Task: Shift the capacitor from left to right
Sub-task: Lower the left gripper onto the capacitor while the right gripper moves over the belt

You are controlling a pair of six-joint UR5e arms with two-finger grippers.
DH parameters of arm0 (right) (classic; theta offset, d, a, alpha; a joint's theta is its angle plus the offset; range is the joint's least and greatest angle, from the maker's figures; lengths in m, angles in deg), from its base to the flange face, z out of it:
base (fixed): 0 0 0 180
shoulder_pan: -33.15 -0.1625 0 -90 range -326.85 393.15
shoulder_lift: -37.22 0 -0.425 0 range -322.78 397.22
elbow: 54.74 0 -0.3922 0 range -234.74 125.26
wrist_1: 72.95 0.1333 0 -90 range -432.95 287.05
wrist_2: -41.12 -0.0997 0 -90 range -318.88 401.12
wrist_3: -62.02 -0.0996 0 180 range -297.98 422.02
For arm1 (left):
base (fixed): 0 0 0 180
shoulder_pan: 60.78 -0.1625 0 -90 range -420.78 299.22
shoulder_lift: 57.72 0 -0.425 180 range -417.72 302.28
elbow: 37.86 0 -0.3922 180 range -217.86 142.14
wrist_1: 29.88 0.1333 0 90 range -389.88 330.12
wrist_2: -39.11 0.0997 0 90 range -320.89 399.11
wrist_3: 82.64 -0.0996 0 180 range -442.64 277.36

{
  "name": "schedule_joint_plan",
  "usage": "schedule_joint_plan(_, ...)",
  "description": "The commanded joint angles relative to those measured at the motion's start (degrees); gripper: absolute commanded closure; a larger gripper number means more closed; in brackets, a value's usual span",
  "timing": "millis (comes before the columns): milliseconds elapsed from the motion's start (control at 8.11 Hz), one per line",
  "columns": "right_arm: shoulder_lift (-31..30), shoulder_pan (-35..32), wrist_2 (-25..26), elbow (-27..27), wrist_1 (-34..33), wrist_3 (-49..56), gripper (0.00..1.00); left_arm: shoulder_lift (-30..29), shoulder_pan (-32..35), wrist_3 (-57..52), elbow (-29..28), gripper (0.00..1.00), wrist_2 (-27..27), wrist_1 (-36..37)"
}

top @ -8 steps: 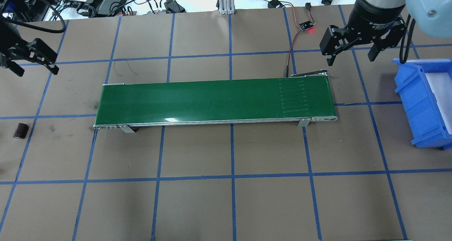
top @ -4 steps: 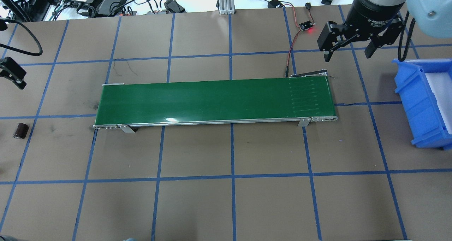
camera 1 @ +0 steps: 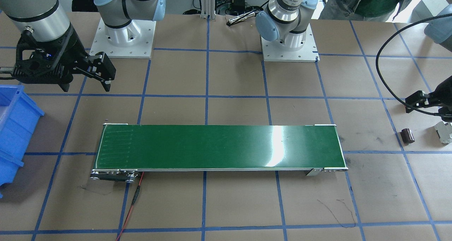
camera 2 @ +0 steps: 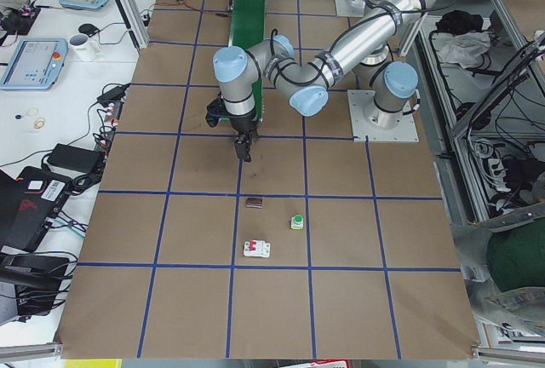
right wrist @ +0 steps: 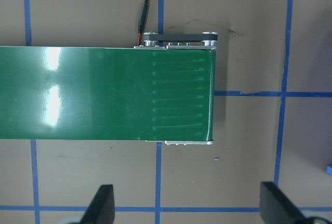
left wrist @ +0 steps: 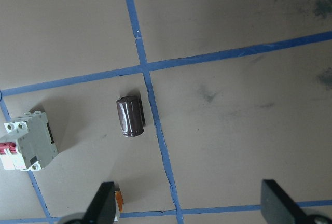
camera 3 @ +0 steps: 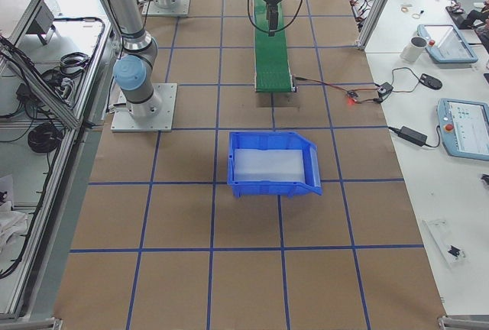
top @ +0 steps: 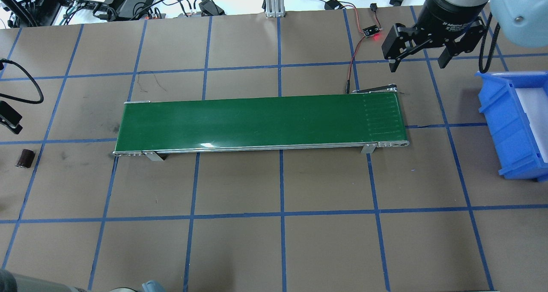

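The small dark brown glossy cylindrical capacitor (left wrist: 129,116) lies on its side on the brown paper-covered table (top: 239,185). It is at the robot's left, well apart from the long green conveyor belt (top: 257,123) and just beside a blue tape line. The left gripper (left wrist: 190,206) hovers near it, jaws spread wide and empty.

In our judgement the step in hand is the approach to the pick. We centre the jaws over the capacitor, which sits ahead of them and off-centre in the wrist view. We close across its round sides, since a glossy sleeve may roll or slip. We also keep clear of the light grey boxy breaker (left wrist: 28,141) nearby.

The right gripper (top: 416,65), jaws also apart and empty, hangs beyond the belt's right end, near the blue plastic bin (top: 505,125).

Against the earlier overhead frames, the left gripper has travelled toward the capacitor and the right gripper has drawn slightly away from the belt. The capacitor has not moved.
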Motion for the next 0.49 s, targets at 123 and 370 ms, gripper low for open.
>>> schedule_joint_plan(123, -0.2, 0.0, -1.1, 0.3, -2.2, 0.0, 0.0, -1.3, -2.8, -5.5, 8.7, 0.0, 0.1, 11.4)
schedule_joint_plan(370, -0.3, 0.0, -1.6, 0.4, -1.7, -1.0, 0.0, -2.4, -4.8, -8.4, 8.8, 0.0, 0.0, 13.0)
